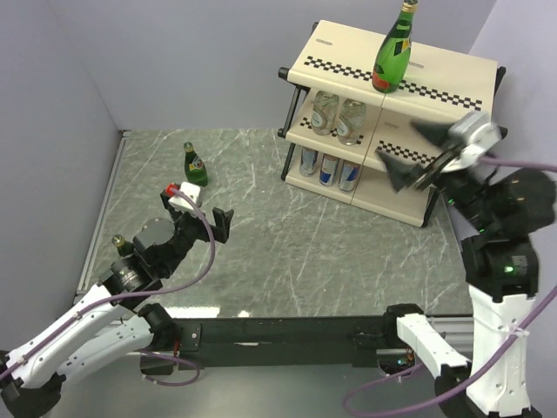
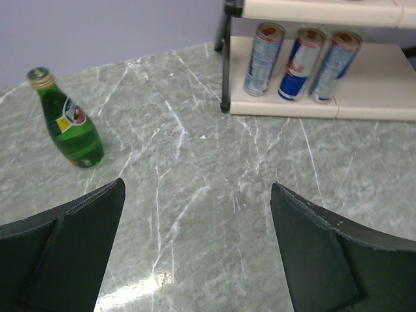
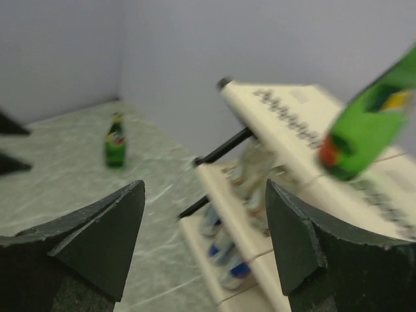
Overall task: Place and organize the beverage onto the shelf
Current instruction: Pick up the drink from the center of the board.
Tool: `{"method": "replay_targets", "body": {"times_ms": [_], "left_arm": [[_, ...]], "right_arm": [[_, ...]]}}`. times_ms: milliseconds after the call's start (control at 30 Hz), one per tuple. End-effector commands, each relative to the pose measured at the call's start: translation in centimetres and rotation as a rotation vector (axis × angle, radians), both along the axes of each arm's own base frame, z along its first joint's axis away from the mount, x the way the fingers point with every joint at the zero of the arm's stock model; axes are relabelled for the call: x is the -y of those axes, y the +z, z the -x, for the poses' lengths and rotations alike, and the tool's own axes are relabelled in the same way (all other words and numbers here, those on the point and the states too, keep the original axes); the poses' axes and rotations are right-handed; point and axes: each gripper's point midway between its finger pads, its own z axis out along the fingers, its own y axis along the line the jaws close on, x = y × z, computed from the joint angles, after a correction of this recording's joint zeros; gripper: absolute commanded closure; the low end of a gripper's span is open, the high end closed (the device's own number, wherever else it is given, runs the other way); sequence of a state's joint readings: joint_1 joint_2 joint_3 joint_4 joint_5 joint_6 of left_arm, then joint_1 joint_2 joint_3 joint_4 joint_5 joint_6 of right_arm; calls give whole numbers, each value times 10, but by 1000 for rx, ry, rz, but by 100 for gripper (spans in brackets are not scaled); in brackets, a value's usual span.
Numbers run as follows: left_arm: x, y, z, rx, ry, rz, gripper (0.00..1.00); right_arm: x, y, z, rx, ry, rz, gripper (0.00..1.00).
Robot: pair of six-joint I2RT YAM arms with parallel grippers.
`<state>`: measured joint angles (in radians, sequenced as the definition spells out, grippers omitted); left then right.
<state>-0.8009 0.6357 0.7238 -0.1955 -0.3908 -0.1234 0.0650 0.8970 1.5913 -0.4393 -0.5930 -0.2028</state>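
Top view: the shelf [image 1: 470,65], cream boards on black tubing at upper right, bore a green glass bottle [image 1: 393,52] on top, clear bottles [image 1: 339,115] mid-tier and slim cans [image 1: 326,167] lowest. A second green bottle [image 1: 194,164] stood on the marbled worktop [image 1: 305,252], upper left.

Left wrist: the left tool [image 2: 198,195] gaped fully, empty. That smooth, narrow-necked bottle likely wanted a grip round its wide body, kept upright.

Right wrist: blurred; the right tool [image 3: 205,188] was spread, holding nothing.
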Motion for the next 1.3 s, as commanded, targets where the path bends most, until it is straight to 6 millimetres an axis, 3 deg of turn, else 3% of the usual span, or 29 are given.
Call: {"method": "replay_targets", "body": {"times_ms": [0,33,167,233,300,400,433,500,533,600,633,667,733,833,1000,1033,1100,1133,1267], "left_arm": [[-11,34,-4,44,53,140,0],[-17,35,-7,48,84,154,0],[-32,32,-20,15,171,189,0],[-45,25,-33,-16,230,206,0],[-51,19,-43,-50,254,229,1],[-77,7,-69,-102,360,239,1],[-92,-7,-85,-145,421,227,0],[-96,-3,-101,-168,399,250,0],[-107,-17,-117,-213,432,244,2],[-110,-14,-134,-218,411,232,4],[-113,-31,-148,-264,425,206,6],[-116,-24,-158,-253,431,192,7],[-116,-42,-177,-296,417,128,13],[-112,-41,-199,-265,370,61,16],[-115,-42,-223,-220,362,-1,16],[-115,-52,-229,-240,365,-15,16],[-115,-47,-239,-228,362,-28,16],[-115,-56,-244,-249,361,-38,16],[-111,-53,-261,-254,346,-52,18]], "right_arm": [[-37,-92,-13,-210,229,36,20],[-44,-122,-20,-269,260,19,21],[-74,-183,-27,-391,358,25,24],[-84,-219,-35,-466,376,46,31],[-91,-237,-38,-505,376,70,35],[-98,-261,-43,-567,378,78,44],[-101,-270,-43,-592,387,82,44],[-104,-277,-41,-608,402,92,44],[-106,-280,-39,-611,420,107,43],[-107,-281,-37,-615,430,119,41],[-107,-282,-37,-614,432,127,41],[-108,-282,-35,-615,443,133,41],[-108,-282,-31,-614,462,144,40],[-112,-280,-21,-613,525,148,40],[-118,-283,-16,-624,557,150,38],[-119,-285,-15,-628,560,157,38],[-121,-287,-15,-633,562,164,38],[-121,-288,-16,-633,560,167,38],[-122,-293,-17,-644,556,178,38]]}}
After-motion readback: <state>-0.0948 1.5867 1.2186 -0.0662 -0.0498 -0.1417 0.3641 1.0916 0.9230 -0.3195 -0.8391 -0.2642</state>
